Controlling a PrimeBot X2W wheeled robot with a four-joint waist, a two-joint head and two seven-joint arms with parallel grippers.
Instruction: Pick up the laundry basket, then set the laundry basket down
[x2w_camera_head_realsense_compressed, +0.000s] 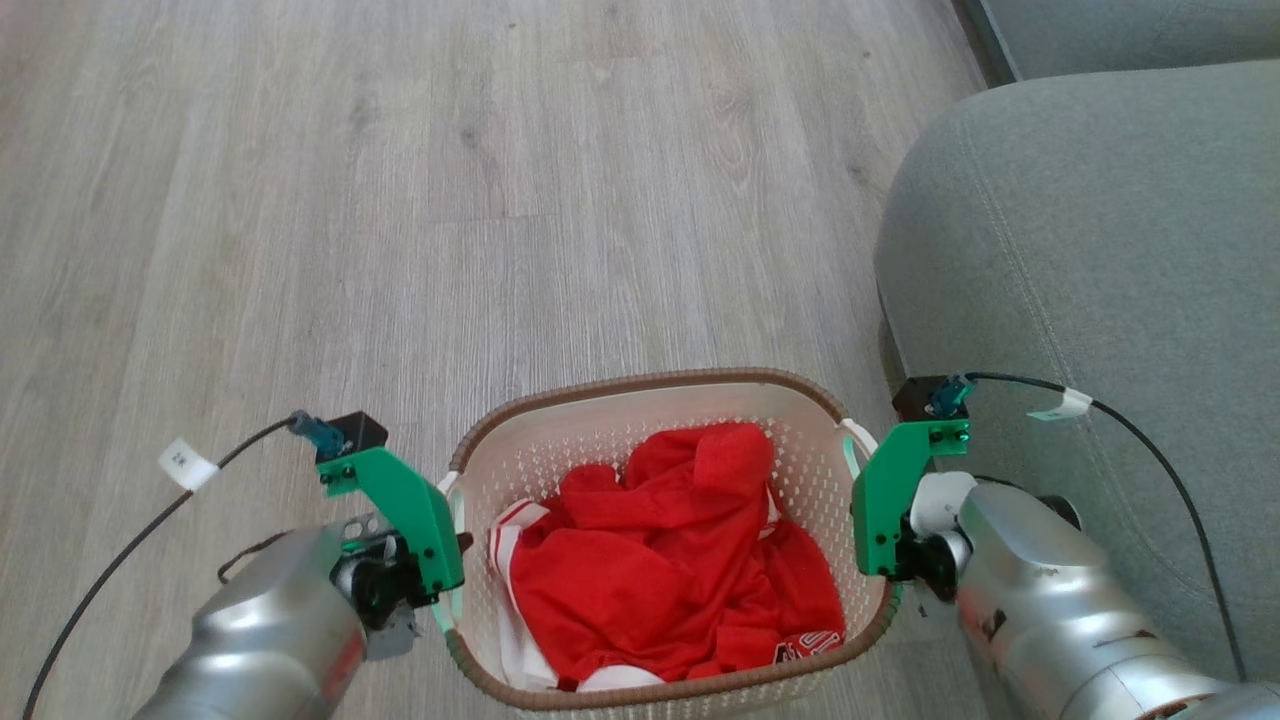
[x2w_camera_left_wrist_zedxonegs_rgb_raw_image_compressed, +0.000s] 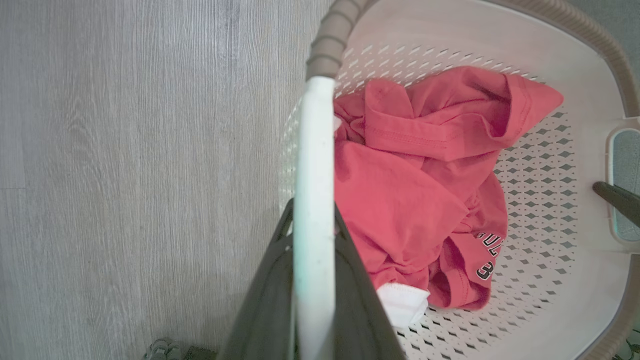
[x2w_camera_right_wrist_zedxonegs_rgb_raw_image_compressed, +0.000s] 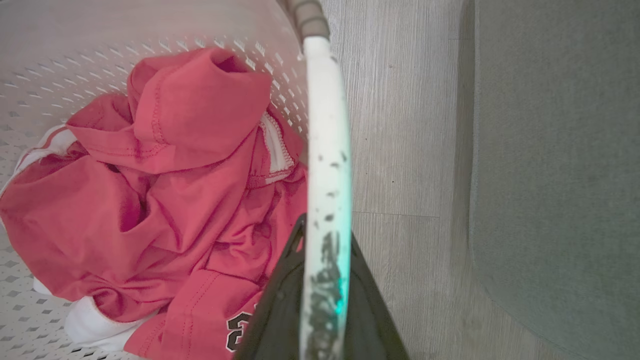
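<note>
Beside the grey sofa (x2w_camera_head_realsense_compressed: 1100, 250), the laundry basket (x2w_camera_head_realsense_compressed: 640, 379) is held up clear of the floor (x2w_camera_head_realsense_compressed: 400, 200). Jaws of left gripper (x2w_camera_left_wrist_zedxonegs_rgb_raw_image_compressed: 312, 215) and right gripper (x2w_camera_right_wrist_zedxonegs_rgb_raw_image_compressed: 326, 230) stand narrow, each clamping a white handle (x2w_camera_left_wrist_zedxonegs_rgb_raw_image_compressed: 314, 150).

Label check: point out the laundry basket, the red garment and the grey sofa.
laundry basket (x2w_camera_head_realsense_compressed: 680, 377): head view, far brown rim.
red garment (x2w_camera_head_realsense_compressed: 650, 570): head view, middle of the crumpled fabric.
grey sofa (x2w_camera_head_realsense_compressed: 1100, 250): head view, rounded armrest.
</note>
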